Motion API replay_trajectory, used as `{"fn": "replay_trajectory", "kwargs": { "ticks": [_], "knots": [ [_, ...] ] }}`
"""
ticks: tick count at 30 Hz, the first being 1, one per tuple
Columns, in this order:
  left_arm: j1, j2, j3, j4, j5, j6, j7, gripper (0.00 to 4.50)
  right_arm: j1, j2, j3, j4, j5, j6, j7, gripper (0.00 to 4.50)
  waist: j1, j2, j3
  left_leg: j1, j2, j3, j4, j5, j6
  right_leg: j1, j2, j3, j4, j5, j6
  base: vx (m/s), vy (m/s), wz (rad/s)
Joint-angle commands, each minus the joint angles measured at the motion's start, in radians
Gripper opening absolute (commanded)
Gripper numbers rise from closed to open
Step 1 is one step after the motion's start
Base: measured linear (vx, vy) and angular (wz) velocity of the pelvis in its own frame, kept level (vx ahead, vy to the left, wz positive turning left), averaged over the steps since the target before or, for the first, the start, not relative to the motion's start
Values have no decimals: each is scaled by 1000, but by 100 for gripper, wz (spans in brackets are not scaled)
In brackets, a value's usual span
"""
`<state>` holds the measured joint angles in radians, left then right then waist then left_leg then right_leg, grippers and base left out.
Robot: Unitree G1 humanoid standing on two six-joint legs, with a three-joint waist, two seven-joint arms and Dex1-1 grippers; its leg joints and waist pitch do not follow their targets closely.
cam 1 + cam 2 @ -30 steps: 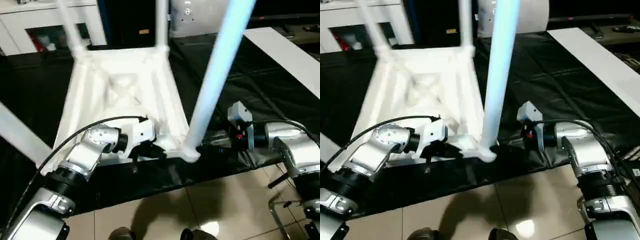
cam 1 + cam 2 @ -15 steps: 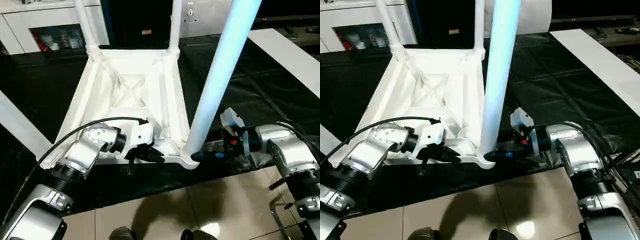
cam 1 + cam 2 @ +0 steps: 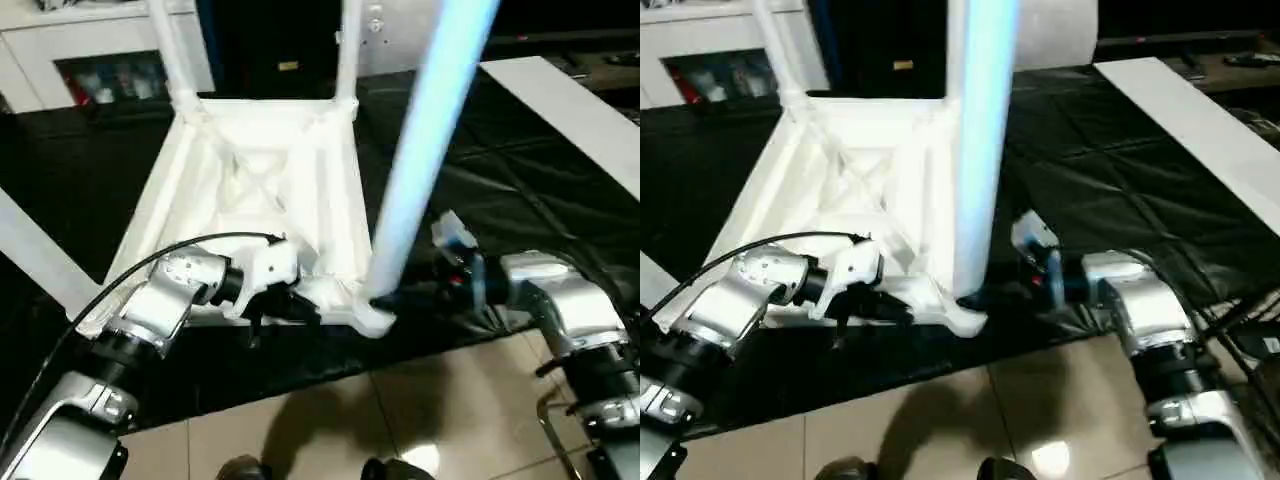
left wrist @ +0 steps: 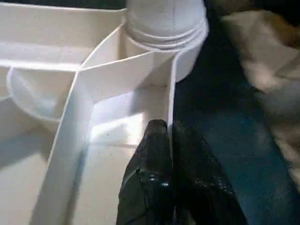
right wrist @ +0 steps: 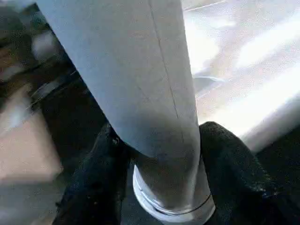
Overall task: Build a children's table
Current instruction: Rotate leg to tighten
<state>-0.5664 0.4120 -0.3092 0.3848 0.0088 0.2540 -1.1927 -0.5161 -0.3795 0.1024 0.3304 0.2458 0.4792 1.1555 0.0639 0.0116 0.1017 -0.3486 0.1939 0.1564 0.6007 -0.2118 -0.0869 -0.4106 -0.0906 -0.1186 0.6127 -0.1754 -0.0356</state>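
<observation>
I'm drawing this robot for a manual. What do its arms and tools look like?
Both forearms are silver metal cylinders with black ribbed joint rings. A thin black cable loops over the left arm. White wrist housings carry the left tool and right tool, each with two black fingers.

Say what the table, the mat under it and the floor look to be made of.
Table: likely moulded plastic, all white with a soft sheen; thin ribs cross its hollow underside.
Mat: black sheet, probably plastic film or coated fabric; it creases and glints.
Floor: glossy beige tile, apparently; grout lines and a bright reflection show.
</observation>
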Motion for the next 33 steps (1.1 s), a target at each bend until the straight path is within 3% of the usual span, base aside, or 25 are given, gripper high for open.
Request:
{"fn": "replay_trajectory", "kwargs": {
  "ticks": [1,2,4,5,7,8,12,14,15,17,21,28,33],
  "knots": [
    [-4,-94,-28,-36,-9,83,89,0,-34,100,-13,11,-13,86,-203,202,-7,-11,-59,-10,24,-1,-74,-139,37,65,-62,58,-103,-467,-139,0,0,0],
    [-7,-110,-19,-36,-10,101,114,0,-40,121,-22,17,-20,100,-247,202,-19,-11,-60,-12,21,-6,-75,-149,24,67,-63,54,-108,-512,-111,0,0,0],
    [-26,-180,10,-23,-3,161,227,0,-52,202,-36,54,-76,74,-418,202,-36,-11,-59,-18,19,-8,-75,-152,20,65,-61,51,-112,-517,-94,0,0,0],
    [-29,-194,14,-23,-1,177,249,0,-54,220,-41,56,-84,82,-458,202,-45,-12,-59,-15,16,-7,-74,-163,27,61,-60,50,-118,-525,-88,0,0,0],
    [-51,-266,44,-4,-1,223,358,0,-74,300,-70,93,-82,88,-594,202,-54,-12,-59,-13,14,-6,-73,-159,38,58,-58,50,-119,-514,-93,0,0,0],
    [-57,-285,52,1,-1,232,385,0,-79,320,-77,102,-78,90,-623,202,-58,-6,-59,-11,14,-4,-71,-159,44,54,-56,51,-120,-502,-100,0,0,0],
    [-72,-341,65,7,8,255,454,0,-91,385,-99,134,-71,31,-687,202,-56,-6,-63,-12,16,-3,-72,-146,66,55,-54,53,-116,-440,-118,0,0,0],
    [-74,-347,60,2,25,256,467,0,-91,405,-114,139,-67,7,-686,253,-53,-4,-66,-16,20,-4,-73,-119,80,59,-55,55,-105,-361,-144,0,0,0],
    [-75,-343,56,1,31,249,466,0,-87,405,-119,134,-65,3,-681,253,-54,-4,-66,-16,20,-4,-73,-113,86,61,-55,56,-103,-333,-155,0,0,0],
    [-68,-323,46,-10,33,233,445,0,-71,383,-112,100,-69,9,-651,273,-51,2,-67,-17,21,-4,-73,-103,93,64,-56,57,-99,-304,-170,0,0,0],
    [-58,-295,41,-20,35,221,428,0,-57,341,-112,60,-65,34,-637,300,-47,-2,-68,-18,20,-3,-73,-83,105,67,-55,59,-95,-253,-186,0,0,0],
    [-35,-175,32,6,64,73,333,0,46,64,-79,-158,-31,141,-396,372,-22,1,-70,-16,26,-2,-71,-62,128,69,-54,61,-92,-212,-186,0,0,0],
    [-14,-99,14,9,59,-65,239,0,117,-59,-98,-263,-13,139,-305,414,-15,-2,-74,-17,27,-2,-70,-51,124,68,-56,62,-88,-204,-179,0,0,0]
  ]
}}
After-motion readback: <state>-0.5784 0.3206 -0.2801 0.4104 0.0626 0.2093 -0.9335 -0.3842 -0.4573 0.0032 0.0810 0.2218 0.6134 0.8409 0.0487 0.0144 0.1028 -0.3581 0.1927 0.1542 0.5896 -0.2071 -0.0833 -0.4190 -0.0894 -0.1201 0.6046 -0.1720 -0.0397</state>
